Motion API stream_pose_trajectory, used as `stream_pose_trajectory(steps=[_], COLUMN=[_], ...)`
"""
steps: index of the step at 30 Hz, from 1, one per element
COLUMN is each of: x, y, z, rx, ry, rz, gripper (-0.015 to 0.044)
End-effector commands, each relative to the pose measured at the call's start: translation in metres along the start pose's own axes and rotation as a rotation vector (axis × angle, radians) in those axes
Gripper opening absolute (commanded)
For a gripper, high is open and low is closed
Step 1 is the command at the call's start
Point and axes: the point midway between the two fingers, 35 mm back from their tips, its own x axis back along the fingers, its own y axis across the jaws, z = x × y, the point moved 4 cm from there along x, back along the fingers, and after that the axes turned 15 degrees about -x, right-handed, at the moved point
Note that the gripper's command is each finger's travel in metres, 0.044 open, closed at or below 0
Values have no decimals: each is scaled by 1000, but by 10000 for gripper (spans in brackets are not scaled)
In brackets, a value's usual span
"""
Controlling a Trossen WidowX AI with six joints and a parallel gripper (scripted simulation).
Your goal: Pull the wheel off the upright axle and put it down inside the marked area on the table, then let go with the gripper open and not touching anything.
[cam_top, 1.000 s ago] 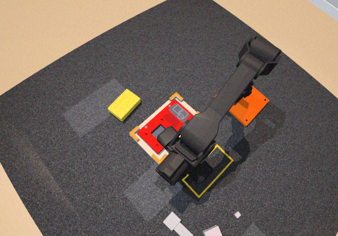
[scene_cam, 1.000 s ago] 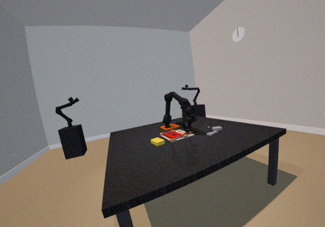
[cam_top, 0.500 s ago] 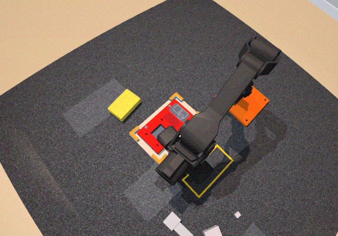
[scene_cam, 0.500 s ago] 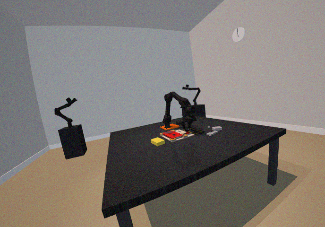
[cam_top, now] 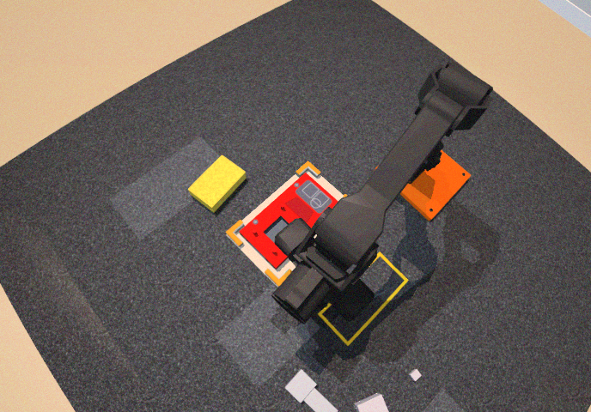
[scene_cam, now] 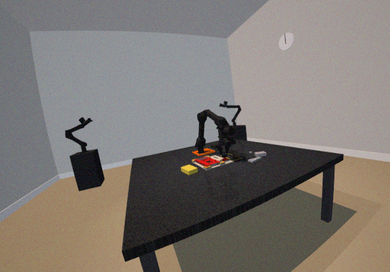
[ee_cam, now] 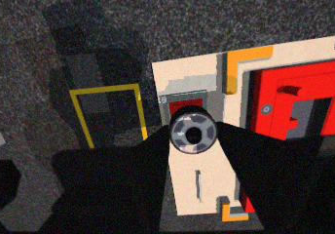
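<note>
The arm (cam_top: 403,155) is reached out from its base and bent down at the wrist, so that the gripper (ee_cam: 193,134) is pointed straight down at the desk (scene_cam: 202,198). Its two dark fingers are closed against opposite sides of the wheel (ee_cam: 193,134), which is gripped between them.

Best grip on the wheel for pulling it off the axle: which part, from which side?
Grip the wheel by its outer rim, coming straight down from above. It lies flat with its hub hole facing up, so only the round edge offers opposite faces. The gripper already pinches it this way, one of the fingers on each side.
</note>
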Motion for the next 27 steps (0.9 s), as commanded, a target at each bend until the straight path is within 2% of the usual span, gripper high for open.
stream_pose_trajectory(steps=[1,27], x=[3,12], y=[0,0], z=[-1,-1], rx=[1,3], ry=[-4,-3], rz=[-3,-4], gripper=[0,0])
